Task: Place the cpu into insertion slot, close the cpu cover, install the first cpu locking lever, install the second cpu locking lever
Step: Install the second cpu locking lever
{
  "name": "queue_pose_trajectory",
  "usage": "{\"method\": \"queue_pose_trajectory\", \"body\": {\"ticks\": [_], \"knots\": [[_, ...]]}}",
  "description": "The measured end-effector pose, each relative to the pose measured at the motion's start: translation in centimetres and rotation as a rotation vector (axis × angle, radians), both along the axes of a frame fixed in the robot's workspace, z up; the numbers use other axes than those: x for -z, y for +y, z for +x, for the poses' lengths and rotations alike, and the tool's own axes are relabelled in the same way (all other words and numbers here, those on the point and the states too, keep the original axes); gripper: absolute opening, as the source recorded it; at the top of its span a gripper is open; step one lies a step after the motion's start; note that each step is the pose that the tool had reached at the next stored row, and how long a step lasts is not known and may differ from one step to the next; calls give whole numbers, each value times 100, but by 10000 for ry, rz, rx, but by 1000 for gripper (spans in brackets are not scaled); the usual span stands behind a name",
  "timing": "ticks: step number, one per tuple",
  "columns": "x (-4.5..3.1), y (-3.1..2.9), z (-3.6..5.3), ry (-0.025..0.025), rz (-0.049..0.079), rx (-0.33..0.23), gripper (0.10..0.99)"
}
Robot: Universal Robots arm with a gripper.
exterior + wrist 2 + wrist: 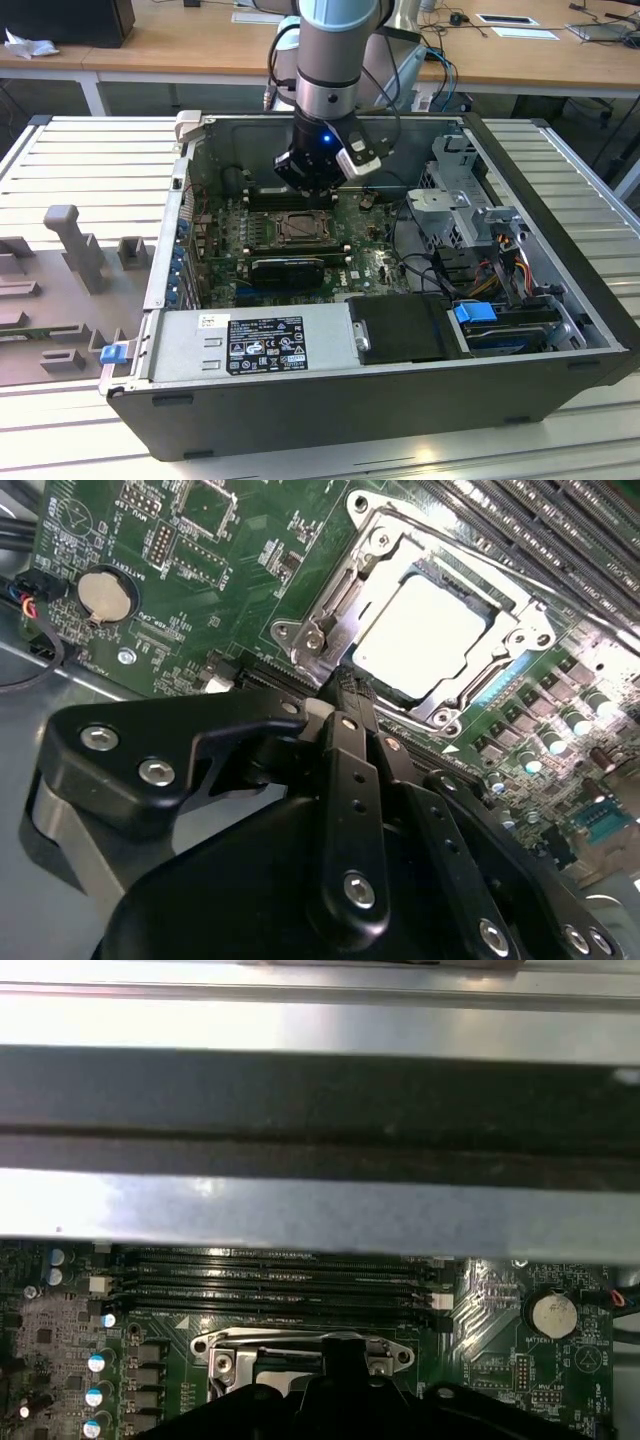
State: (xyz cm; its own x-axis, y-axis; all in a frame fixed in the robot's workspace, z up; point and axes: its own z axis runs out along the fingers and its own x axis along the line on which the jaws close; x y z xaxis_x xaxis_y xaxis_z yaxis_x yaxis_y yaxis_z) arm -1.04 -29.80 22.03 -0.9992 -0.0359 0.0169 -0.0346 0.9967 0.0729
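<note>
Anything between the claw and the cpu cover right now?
Nothing visible. In the second wrist view the claw sits at the edge of the cpu cover, which lies flat over the cpu in the slot; no cable or part crosses between them.

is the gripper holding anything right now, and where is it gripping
Nothing visibly held. The gripper sits at the edge of the cpu cover, with the cpu already seated under it.

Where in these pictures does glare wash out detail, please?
In the second wrist view the cpu in the insertion slot glares near-white; in the first wrist view a metal case wall is blown out; the exterior view is unevenly lit, with the pale table slats glaring around the dim case interior.
</note>
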Motion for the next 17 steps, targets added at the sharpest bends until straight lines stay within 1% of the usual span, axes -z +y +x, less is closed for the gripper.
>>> {"method": "queue_pose_trajectory", "body": {"ticks": [4,7,9,11,12,13,14,15,17], "knots": [[-5,-49,-1,1,-2,1,106],[-110,-49,-1,1,-1,1,106],[-211,-49,-1,0,0,0,106],[-266,-49,-1,1,-1,0,106],[-283,-51,-2,0,0,1,106],[-283,-62,-6,-7,1,2,106],[-283,-106,-19,-26,-1,-1,106],[-282,-172,-38,-50,0,0,106],[-281,-231,-48,-61,-1,-1,106]]}}
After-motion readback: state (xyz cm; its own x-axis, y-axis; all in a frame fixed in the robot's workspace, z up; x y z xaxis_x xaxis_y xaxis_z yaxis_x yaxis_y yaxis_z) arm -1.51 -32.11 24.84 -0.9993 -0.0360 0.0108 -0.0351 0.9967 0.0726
